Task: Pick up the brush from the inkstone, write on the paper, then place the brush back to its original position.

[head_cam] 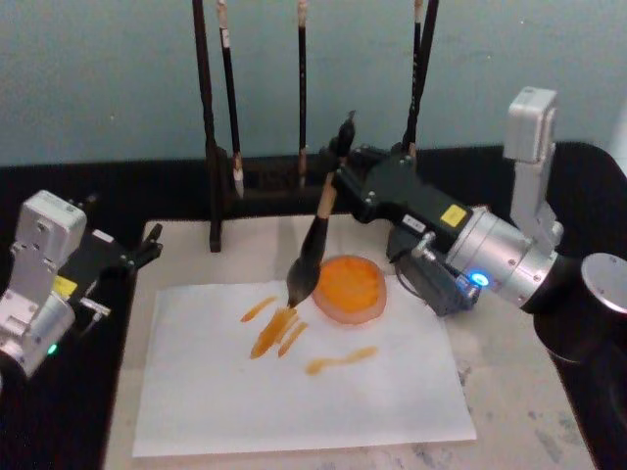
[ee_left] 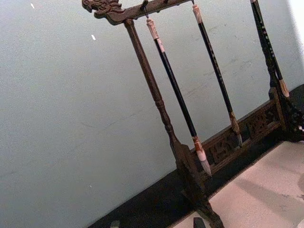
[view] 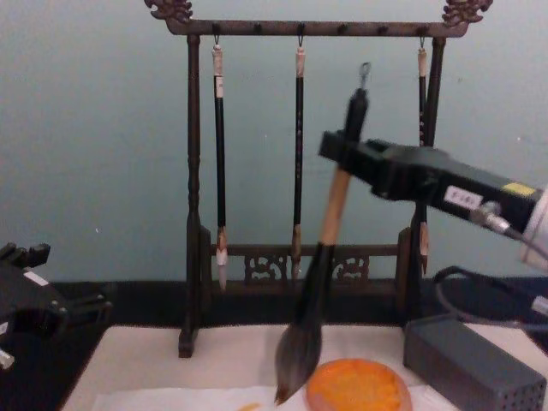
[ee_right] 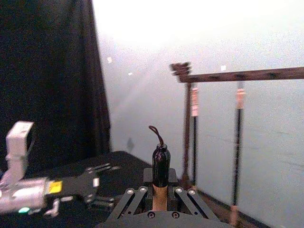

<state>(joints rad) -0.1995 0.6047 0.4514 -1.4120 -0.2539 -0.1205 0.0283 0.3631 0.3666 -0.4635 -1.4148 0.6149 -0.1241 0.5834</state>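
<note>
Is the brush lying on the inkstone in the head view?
No, the right pincer holds the brush tilted by its shaft, its bristles over the paper beside the inkstone.

A staged lab bench for calligraphy, this: plain pale wall [head_cam: 98, 78] across the top, black cloth [head_cam: 118, 181] draped behind, carved wooden brush rack [view: 193, 171] standing centre-back.

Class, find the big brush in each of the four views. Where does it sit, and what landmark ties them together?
Head: centre, brush tilted, tip down at the paper, in the right gripper; left gripper parked far left.
Left wrist: aimed at the rack instead.
Right wrist: bottom centre, the brush's black looped end upright.
Chest: centre, the brush slants down beside the inkstone.
Landmark: the rack.
</note>
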